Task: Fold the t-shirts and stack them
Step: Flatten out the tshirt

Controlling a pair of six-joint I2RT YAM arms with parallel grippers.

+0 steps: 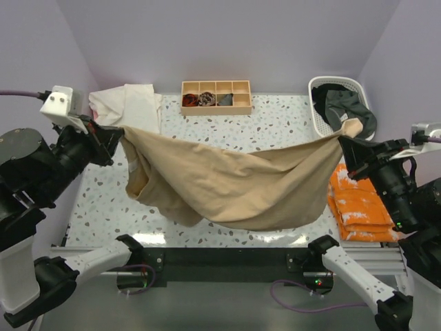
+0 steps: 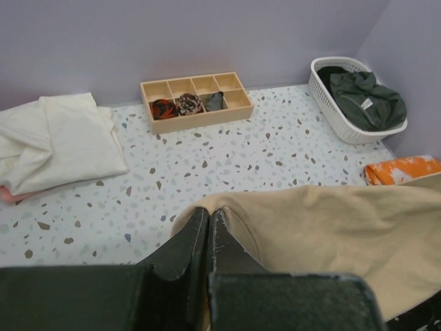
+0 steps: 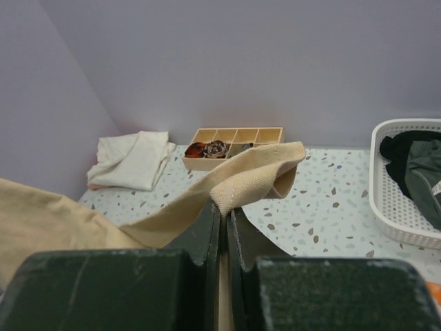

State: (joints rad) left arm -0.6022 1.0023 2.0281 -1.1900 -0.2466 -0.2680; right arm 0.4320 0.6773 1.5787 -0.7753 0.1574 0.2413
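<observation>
The tan t-shirt (image 1: 234, 186) is held up and stretched wide on the near side of the wooden tray (image 1: 216, 97), its middle sagging low. One end is pinched in the left gripper (image 1: 118, 134), jaws clamped tight on the cloth. The other end is clamped just as tightly in the right gripper (image 1: 342, 141). A cream t-shirt (image 1: 127, 105) is seen folded left of the tray. Right of the tray, a dark t-shirt (image 1: 344, 107) is heaped in the white basket (image 1: 318, 125). The sagging fabric possibly brushes the table (image 1: 275, 124); that cannot be told for sure.
</observation>
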